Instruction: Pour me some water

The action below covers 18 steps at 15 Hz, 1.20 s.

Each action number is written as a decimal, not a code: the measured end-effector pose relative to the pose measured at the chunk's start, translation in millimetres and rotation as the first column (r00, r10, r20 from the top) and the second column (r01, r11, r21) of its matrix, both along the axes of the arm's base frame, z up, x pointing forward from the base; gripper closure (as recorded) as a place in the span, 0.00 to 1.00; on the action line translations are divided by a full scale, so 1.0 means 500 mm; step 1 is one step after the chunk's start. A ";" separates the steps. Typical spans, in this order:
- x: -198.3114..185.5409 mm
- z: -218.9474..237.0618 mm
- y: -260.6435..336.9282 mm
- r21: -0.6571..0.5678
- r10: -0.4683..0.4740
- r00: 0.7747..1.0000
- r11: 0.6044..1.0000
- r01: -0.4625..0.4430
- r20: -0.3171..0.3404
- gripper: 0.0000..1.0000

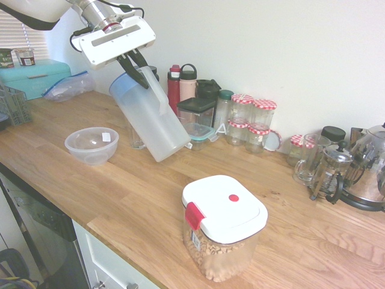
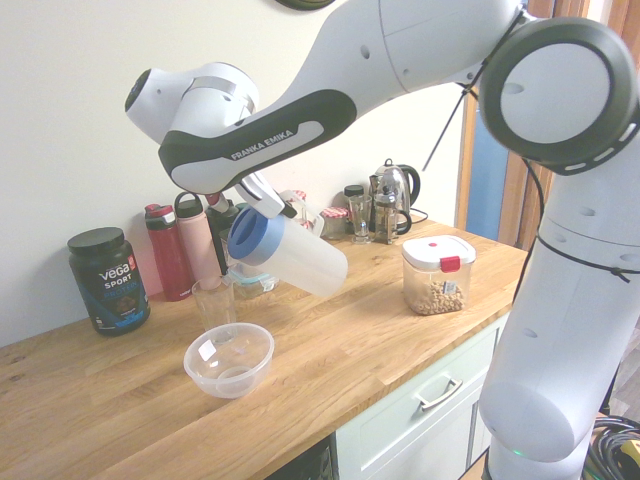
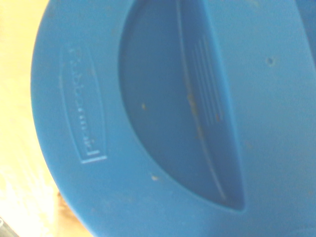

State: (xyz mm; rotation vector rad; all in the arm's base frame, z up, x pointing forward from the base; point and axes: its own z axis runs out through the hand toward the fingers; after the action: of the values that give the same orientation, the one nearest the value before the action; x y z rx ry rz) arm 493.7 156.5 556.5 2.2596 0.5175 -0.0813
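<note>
A: Biggest first?
B: The wooden bench (image 1: 138, 198), smooth, straight-grained, spreads across the lower frame in the first exterior view.
A: And the water?
B: I can't discern its level. Its frosted plastic pitcher (image 1: 150, 117), a tall cylinder, tilts at upper centre-left, blue lid (image 2: 256, 236) toward the drinking glass (image 2: 215, 302).
A: The pincer (image 1: 143, 77)?
B: Closed tight on the pitcher's side handle.
A: Risks?
B: The handle could twist under the weight, swinging the stream wide. Tipping too fast could overfill or knock over the slender clear glass. A misjudged spout could wet the round, thin-walled bowl (image 1: 92, 146), left of centre, or the bench.
A: Smallest?
B: That glass, ribless as far as I can tell.
</note>
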 end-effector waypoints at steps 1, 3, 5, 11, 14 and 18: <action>0.013 -0.004 0.004 -0.012 -0.003 1.000 1.000 0.003 0.003 1.00; 0.037 -0.012 0.014 -0.030 -0.009 1.000 0.999 0.009 0.010 1.00; 0.057 -0.026 0.026 -0.055 -0.008 1.000 0.998 0.009 0.016 1.00; 0.101 -0.086 0.044 -0.161 -0.009 1.000 0.987 0.010 0.007 1.00; 0.119 -0.113 0.041 -0.199 -0.016 1.000 0.980 0.015 0.000 1.00; 0.125 -0.111 0.058 -0.203 -0.008 1.000 0.979 0.009 0.006 1.00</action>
State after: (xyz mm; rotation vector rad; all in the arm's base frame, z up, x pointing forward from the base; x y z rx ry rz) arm 556.0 185.7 501.2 2.0622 0.4747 -0.1265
